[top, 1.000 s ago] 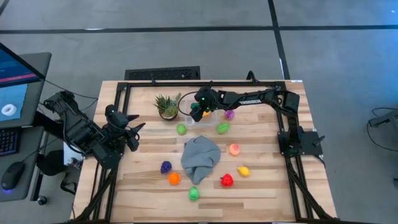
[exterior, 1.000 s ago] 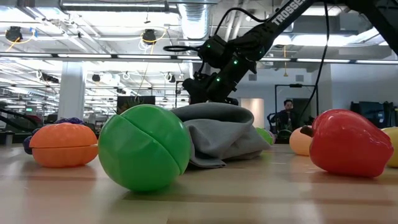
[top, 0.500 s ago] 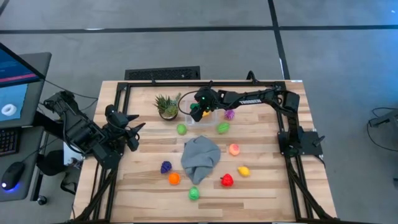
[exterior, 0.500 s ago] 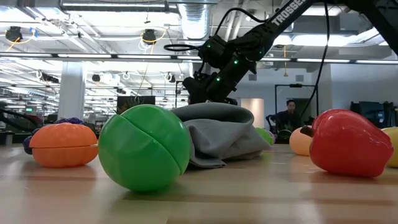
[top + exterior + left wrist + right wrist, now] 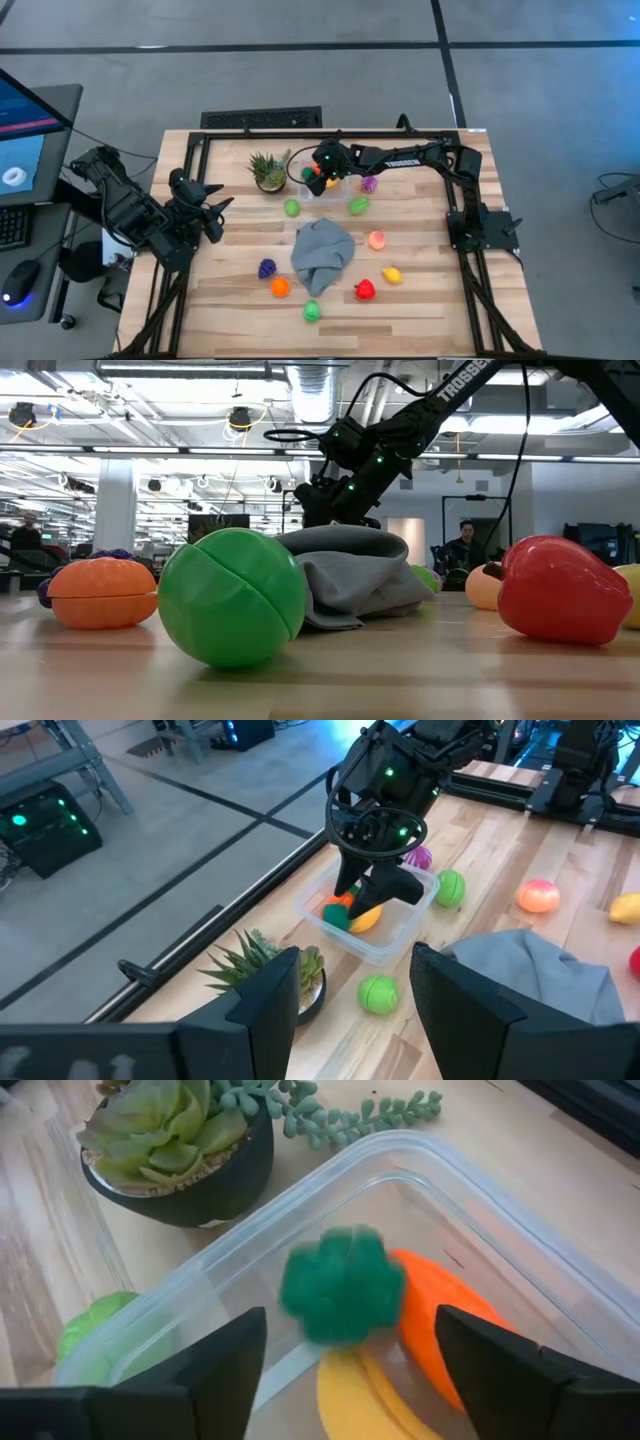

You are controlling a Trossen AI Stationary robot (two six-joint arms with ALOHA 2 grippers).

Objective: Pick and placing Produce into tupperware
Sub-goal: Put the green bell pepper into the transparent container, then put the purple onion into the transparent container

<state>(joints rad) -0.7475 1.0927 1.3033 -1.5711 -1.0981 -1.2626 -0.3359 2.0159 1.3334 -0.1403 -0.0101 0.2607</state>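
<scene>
**Hand over the tub, fingers parted**

Right hand (image 5: 318,178) first: we see it poised directly above the clear tupperware (image 5: 405,925) near the far edge of the desk (image 5: 420,300), fingers spread apart and gripping nothing. Through its own wrist camera a fuzzy green piece (image 5: 343,1286) sits between those parted fingers, blurred, above the container's floor; whether it has touched down yet, we cannot tell. It looks to us like a release in progress, and the hand hangs centred over the tub so that anything let go lands inside the walls rather than on the rim.

Already in the tub we spot an orange carrot (image 5: 440,1320) and a yellow banana (image 5: 365,1395), lying side by side against one wall.

Plenty of produce waits on the wood. A green piece (image 5: 291,208) lies just beside the tub, another green one (image 5: 358,206) and the purple piece (image 5: 369,184) close by on the other side. Around the crumpled grey cloth (image 5: 322,255) mid-desk we count a peach-coloured piece (image 5: 376,239), a yellow one (image 5: 391,274), a red one (image 5: 365,290), the green ball (image 5: 313,311), an orange piece (image 5: 280,287) and purple grapes (image 5: 266,268).

The potted plant (image 5: 268,170) stands next to the tub, so the approach has to stay clear of its leaves.

Left hand (image 5: 208,208) waits near the left edge, empty, fingers about half open.
</scene>
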